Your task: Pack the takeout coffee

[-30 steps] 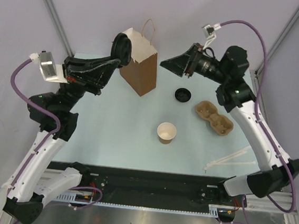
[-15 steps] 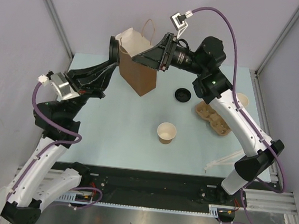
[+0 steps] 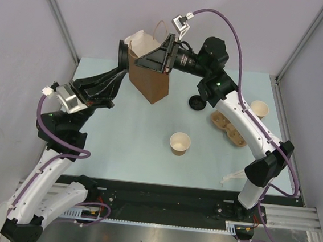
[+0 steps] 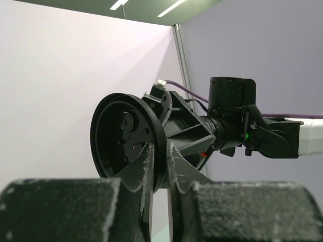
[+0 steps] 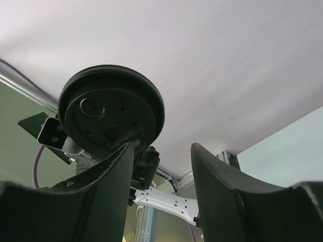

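Tan paper cup (image 3: pixel 180 143), upright, lidless, on table (image 3: pixel 125 137), black lid (image 3: pixel 197 102) flat beyond it, second lid (image 4: pixel 123 133) held aloft

The lid (image 4: pixel 126 141) is seen as black plastic, faintly glossy; the cup (image 3: pixel 180 143) is formed of matt tan kraft paper; the bag (image 3: pixel 150 85) is made of matt brown paper; the carrier tray (image 3: pixel 232 128) is moulded from rough pulp; the tabletop (image 3: pixel 119 145) is finished smooth.

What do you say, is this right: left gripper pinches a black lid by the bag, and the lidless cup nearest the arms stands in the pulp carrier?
No: the top view shows that cup standing on the table, apart from the carrier. The left gripper does pinch the black lid by the bag.
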`<state>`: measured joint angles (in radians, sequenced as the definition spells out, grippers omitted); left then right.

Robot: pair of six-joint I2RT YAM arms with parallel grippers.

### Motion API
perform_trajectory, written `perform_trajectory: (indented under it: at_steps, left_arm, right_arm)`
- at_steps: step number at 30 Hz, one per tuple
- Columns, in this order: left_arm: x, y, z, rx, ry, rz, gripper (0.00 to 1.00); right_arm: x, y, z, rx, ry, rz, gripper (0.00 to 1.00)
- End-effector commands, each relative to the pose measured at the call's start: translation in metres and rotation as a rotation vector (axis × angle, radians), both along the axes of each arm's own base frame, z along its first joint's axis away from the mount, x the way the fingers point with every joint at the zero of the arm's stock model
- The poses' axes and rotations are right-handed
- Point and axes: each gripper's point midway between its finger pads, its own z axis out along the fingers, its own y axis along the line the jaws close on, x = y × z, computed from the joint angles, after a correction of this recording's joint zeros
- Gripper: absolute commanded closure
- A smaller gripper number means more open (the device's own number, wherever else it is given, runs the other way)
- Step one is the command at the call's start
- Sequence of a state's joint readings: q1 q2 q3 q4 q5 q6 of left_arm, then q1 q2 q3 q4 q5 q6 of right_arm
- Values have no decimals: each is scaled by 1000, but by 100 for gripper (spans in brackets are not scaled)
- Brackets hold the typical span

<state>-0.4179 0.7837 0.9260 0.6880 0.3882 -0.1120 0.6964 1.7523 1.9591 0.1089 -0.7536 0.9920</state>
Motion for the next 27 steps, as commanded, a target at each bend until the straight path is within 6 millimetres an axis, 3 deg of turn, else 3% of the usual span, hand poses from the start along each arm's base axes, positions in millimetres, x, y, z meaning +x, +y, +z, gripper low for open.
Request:
perform_trajectory:
  at_steps: [1, 10, 18, 27]
  left_arm:
    - [-6, -1, 3, 2, -41, 0, 100]
    - [-8, -5, 3, 14, -51, -21, 100]
    - [-8, -9, 0, 24, -57, -23, 100]
    - [-15, -6, 9, 10, -92, -21, 100]
  right_arm:
    - [-25, -7, 37, 79, -86, 39, 48]
    - [-26, 6, 23, 57, -19, 72, 58]
    - [-29, 7, 23, 63, -6, 89, 67]
    - [-29, 11, 15, 50, 24, 101, 67]
